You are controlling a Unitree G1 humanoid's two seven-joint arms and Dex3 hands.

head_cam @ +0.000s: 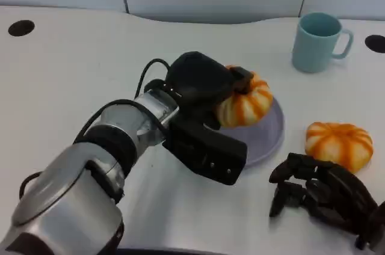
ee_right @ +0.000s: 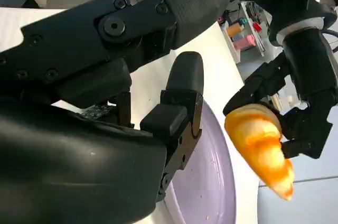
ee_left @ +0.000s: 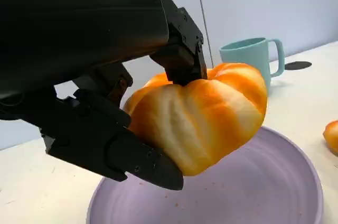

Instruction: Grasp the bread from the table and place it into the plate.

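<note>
Two pumpkin-shaped bread rolls, one plate and one mug are on or above the white table (head_cam: 72, 74).

Left hand (head_cam: 207, 95): closed on the first bread roll (head_cam: 245, 103), an orange-and-cream ribbed bun. In the left wrist view the fingers (ee_left: 182, 55) press on the top of the roll (ee_left: 203, 115) and a lower black digit (ee_left: 127, 152) supports it from beneath. The roll is clear of the surface and positioned above the lavender plate (head_cam: 267, 138); the left wrist view shows open space between the underside of the roll and the plate (ee_left: 274, 182) floor. The right wrist view confirms the same roll (ee_right: 259, 150) clamped by the left hand (ee_right: 288, 113) over the plate (ee_right: 206, 182).

Right hand (head_cam: 322, 195): rests low near the front edge of the table, fingers curled downward and partly apart, holding nothing. Its fingers (ee_right: 182, 102) appear in the right wrist view with no object between them.

Second bread roll (head_cam: 338, 144): lies on the table to the right of the plate, apart from its rim, just beyond the right hand. Contact between this roll and the hand cannot be determined.

One light-blue mug (head_cam: 319, 41) stands upright at the far right of the table, handle to the right, well apart from the plate. It also appears in the left wrist view (ee_left: 248, 57) behind the held roll.

Two dark round holes (head_cam: 21, 27) sit in the tabletop, one at each far corner.
</note>
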